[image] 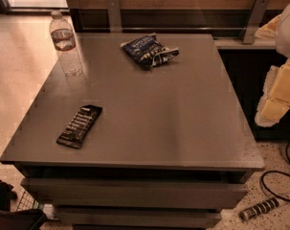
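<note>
Off the right edge of the grey counter point(149, 128), the robot's cream hand point(277, 97) hangs angled downward, well clear of everything, its grip impossible to tell. Nearest lies a crumpled dark-blue snack bag point(147, 51) at the back; a clear plastic bottle point(65, 44) stands back-left, a flat black bar point(80, 126) front-left.

The gripper point(277, 99) hangs off the right side of the bench point(183, 128) and is cut by the right edge, so only part of its pale body shows. The print on the bag point(149, 51) and on the bar point(80, 126) cannot be read. A dark object point(10, 214) is cropped at the bottom-left corner. The cable point(278, 178) runs out past the right edge. The bench's base is cut off below.
</note>
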`<state>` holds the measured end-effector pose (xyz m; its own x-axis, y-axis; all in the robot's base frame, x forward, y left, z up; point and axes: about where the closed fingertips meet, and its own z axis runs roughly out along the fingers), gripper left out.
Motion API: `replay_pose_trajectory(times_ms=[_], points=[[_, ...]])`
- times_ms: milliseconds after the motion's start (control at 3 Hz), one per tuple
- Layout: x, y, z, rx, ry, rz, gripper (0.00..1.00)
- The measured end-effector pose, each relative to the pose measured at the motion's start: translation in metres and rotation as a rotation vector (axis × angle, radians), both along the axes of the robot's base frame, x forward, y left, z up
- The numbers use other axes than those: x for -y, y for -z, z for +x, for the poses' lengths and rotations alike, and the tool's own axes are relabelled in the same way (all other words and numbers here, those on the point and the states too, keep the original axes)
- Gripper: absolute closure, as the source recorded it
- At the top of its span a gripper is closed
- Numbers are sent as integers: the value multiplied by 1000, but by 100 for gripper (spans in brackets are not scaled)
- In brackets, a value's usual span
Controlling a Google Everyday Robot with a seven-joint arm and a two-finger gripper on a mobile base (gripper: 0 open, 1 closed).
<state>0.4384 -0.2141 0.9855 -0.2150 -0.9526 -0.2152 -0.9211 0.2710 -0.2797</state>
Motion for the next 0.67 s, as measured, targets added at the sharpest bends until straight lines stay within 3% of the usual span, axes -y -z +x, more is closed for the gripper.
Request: replay_pose_trajectory(times_ms=[333,667], points=[[0,-1,3,7,6,6,0],[-1,-4,22,56,54,49,0]])
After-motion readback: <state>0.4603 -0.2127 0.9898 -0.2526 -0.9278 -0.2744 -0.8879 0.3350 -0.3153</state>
